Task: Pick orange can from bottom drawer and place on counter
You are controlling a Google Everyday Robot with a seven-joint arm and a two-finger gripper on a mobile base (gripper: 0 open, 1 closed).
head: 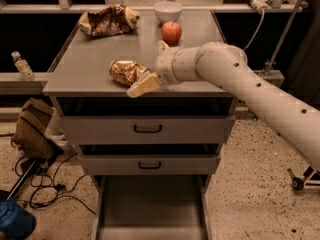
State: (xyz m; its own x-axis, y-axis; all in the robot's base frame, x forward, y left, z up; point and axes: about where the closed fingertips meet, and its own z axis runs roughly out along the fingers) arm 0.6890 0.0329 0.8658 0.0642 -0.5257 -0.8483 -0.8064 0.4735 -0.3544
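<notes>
The orange can (124,71) lies on its side at the front middle of the counter (85,59), shiny gold with brownish patches. My gripper (139,80) reaches in from the right and is open beside the can's right end. One cream fingertip (142,85) shows in front of the can; the other finger shows farther back, toward the apple. The bottom drawer (150,209) is pulled out below, and its flat grey floor shows nothing on it. The two upper drawers are shut.
On the counter's back stand a crumpled brown snack bag (107,20), a white bowl (168,10) and a red apple (171,32). A water bottle (22,66) stands on a ledge at left. A brown bag (32,129), cables and a blue object (15,219) lie on the floor at left.
</notes>
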